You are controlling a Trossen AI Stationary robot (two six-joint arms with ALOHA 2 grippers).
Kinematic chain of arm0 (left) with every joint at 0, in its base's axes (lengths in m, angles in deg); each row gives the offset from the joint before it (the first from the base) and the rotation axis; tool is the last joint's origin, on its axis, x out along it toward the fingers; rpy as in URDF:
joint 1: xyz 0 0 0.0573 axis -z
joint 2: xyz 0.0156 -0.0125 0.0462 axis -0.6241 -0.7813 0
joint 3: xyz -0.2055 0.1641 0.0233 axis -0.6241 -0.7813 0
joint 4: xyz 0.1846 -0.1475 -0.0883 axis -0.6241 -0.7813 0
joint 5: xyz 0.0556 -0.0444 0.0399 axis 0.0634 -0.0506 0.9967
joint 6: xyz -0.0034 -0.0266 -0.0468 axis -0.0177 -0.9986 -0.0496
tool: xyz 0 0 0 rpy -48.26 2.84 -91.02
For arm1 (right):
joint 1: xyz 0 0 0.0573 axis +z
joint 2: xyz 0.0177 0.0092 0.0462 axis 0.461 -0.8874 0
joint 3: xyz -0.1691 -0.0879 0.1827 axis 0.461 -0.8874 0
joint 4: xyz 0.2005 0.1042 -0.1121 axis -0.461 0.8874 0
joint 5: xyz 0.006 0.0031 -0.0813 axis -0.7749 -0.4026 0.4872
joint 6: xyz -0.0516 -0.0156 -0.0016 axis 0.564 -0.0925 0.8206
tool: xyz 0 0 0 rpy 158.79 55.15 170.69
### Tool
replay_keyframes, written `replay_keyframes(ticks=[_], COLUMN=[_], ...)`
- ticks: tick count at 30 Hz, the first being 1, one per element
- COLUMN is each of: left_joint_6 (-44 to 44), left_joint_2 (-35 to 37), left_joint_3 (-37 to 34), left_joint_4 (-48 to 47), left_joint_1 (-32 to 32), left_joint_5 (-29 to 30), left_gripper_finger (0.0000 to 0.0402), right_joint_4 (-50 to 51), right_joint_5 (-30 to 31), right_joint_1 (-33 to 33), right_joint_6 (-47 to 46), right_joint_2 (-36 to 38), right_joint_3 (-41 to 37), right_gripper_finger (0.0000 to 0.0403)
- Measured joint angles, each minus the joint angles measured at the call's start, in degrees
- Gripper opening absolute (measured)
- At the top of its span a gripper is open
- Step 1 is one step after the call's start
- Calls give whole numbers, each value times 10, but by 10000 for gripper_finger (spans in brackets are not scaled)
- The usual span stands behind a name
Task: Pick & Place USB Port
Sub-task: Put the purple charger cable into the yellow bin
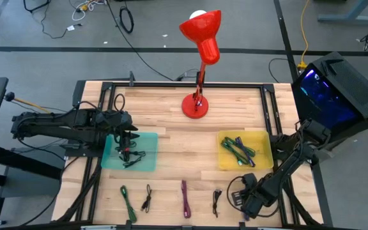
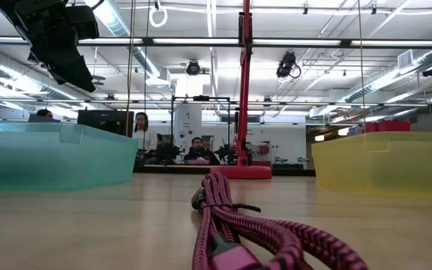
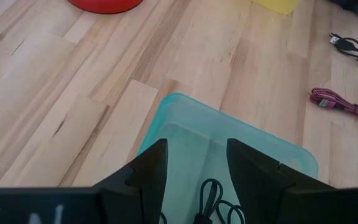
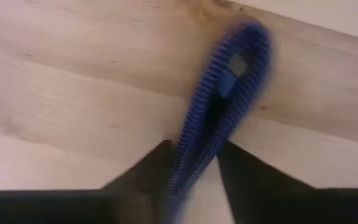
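Note:
My left gripper (image 1: 128, 137) (image 3: 197, 163) hangs open above the teal tray (image 1: 149, 160) (image 3: 253, 137), touching nothing. A coiled black cable (image 1: 133, 157) (image 3: 213, 199) lies in that tray, right below the fingers. My right gripper (image 1: 245, 199) (image 4: 194, 163) is low at the table's near right, in front of the yellow tray (image 1: 264, 163), and is closing on a blue braided cable (image 4: 222, 93). More cables (image 1: 238, 150) lie in the yellow tray. My right gripper is about to pinch the folded blue cable between its two fingers (image 4: 151, 168), on the strands just behind the loop end (image 4: 188, 149). The fingers lie along the cable. The loop end (image 4: 247, 50) reaches forward over the wooden table; whether it is lifted clear does not show.
On the near part of the table lie a green cable (image 1: 128, 201), a black cable (image 1: 147, 198), a purple cable (image 1: 184, 198) (image 2: 223, 225) and another black cable (image 1: 216, 202). A red desk lamp (image 1: 197, 105) stands at the far middle. Bare wood lies between the trays.

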Motion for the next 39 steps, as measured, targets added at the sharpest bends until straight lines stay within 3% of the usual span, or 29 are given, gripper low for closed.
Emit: replay_keyframes(ticks=[3, 5, 11, 21, 29, 35, 39], left_joint_6=[0, 2, 2, 2, 2, 2, 10], left_joint_2=[0, 0, 0, 0, 0, 0, 0], left_joint_3=[0, 0, 0, 0, 0, 0, 0], left_joint_4=[0, 0, 0, 0, 0, 0, 0], left_joint_1=[0, 0, 0, 0, 0, 0, 0], left_joint_5=[0, 0, 2, 4, 7, 22, 41], left_gripper_finger=[172, 172, 172, 172, 172, 172, 172], right_joint_4=[3, 3, 2, 78, 245, 350, 390], right_joint_5=[-2, -10, -5, 103, 174, 181, 222], right_joint_1=[-2, -2, -2, -2, -15, -65, -105], right_joint_6=[2, 11, 39, 122, 129, 152, 196], right_joint_2=[0, 0, 33, 182, 280, 314, 332], right_joint_3=[0, 0, -3, -4, -4, -3, -3], right_gripper_finger=[43, 19, 6, 1, 0, 0, 0])
